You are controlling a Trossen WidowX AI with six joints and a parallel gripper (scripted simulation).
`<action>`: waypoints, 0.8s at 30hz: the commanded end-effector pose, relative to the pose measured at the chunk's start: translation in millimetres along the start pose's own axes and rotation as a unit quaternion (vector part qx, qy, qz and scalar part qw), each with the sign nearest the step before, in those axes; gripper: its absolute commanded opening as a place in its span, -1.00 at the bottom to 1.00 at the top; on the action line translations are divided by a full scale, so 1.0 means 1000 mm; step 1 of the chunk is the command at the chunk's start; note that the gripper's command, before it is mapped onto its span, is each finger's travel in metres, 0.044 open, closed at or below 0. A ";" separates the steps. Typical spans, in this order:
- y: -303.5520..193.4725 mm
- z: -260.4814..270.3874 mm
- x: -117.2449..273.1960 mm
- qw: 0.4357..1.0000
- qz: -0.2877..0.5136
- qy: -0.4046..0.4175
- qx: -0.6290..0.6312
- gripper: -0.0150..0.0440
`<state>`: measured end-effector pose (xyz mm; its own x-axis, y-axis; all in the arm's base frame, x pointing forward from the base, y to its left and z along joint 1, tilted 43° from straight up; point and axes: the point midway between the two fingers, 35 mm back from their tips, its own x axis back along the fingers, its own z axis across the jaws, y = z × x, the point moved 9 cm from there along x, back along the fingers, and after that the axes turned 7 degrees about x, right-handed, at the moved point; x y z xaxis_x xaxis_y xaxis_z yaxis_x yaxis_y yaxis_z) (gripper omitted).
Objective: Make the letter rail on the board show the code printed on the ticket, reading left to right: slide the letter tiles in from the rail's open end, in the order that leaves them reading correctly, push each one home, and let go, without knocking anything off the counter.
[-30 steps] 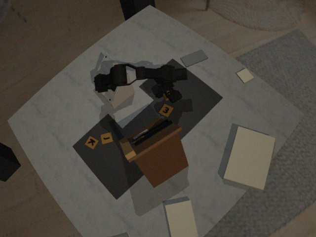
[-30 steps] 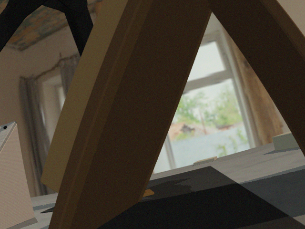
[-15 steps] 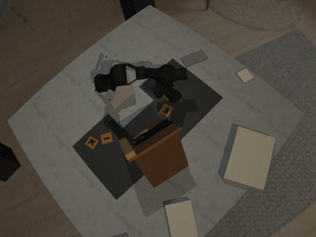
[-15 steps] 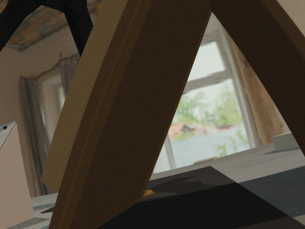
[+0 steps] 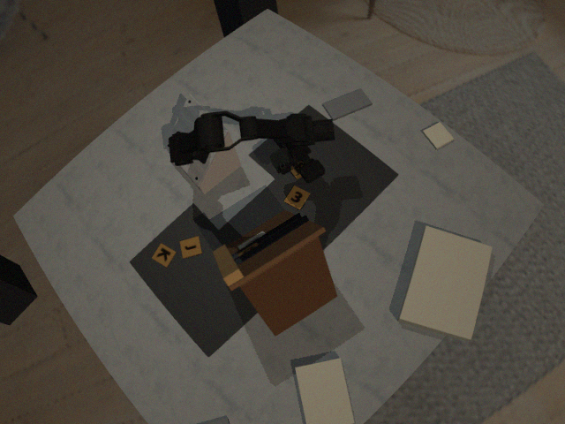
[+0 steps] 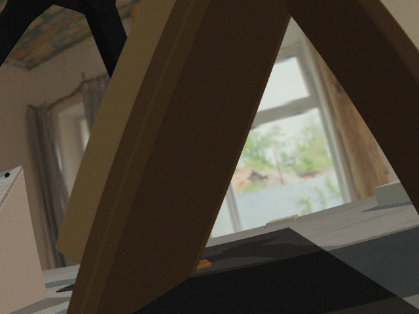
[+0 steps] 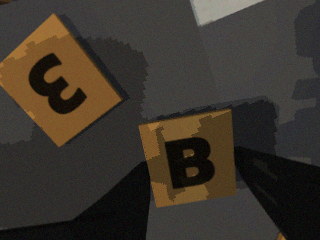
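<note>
My gripper (image 5: 297, 168) (image 7: 190, 160) is shut on the B tile (image 5: 296, 173) (image 7: 222, 125), with a finger on either side, low over the dark mat. A tile marked 3 (image 5: 297, 197) (image 7: 60, 82) lies close by. The J tile (image 5: 191, 246) and K tile (image 5: 163, 254) lie at the mat's left part. A tile (image 6: 203, 264), its letter unseen, shows past the brown board (image 5: 287, 283) (image 6: 189, 152). The board stands leaning, with a dark rail (image 5: 274, 238) along its upper side; the rail's contents are unclear. No printed code is readable.
A pinkish wedge-shaped stand (image 5: 222, 166) (image 6: 20, 250) is beneath the arm. A flat grey slab (image 5: 347, 103) and small cream block (image 5: 438, 134) lie toward the counter's far edge. Large cream boxes (image 5: 447, 283) (image 5: 324, 389) stand right of and below the board. Another tile's corner (image 7: 282, 237) shows beside the right finger.
</note>
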<state>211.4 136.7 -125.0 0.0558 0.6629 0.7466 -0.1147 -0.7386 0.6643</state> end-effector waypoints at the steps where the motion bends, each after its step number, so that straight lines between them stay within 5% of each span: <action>1: 0.000 0.000 0.003 1.000 0.002 -0.001 -0.003 -0.49; 24: 0.001 0.000 0.017 1.000 0.002 -0.001 -0.003 -0.49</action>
<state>211.9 144.9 -113.5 0.0559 0.6624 0.7470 -0.1145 -0.7390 0.6639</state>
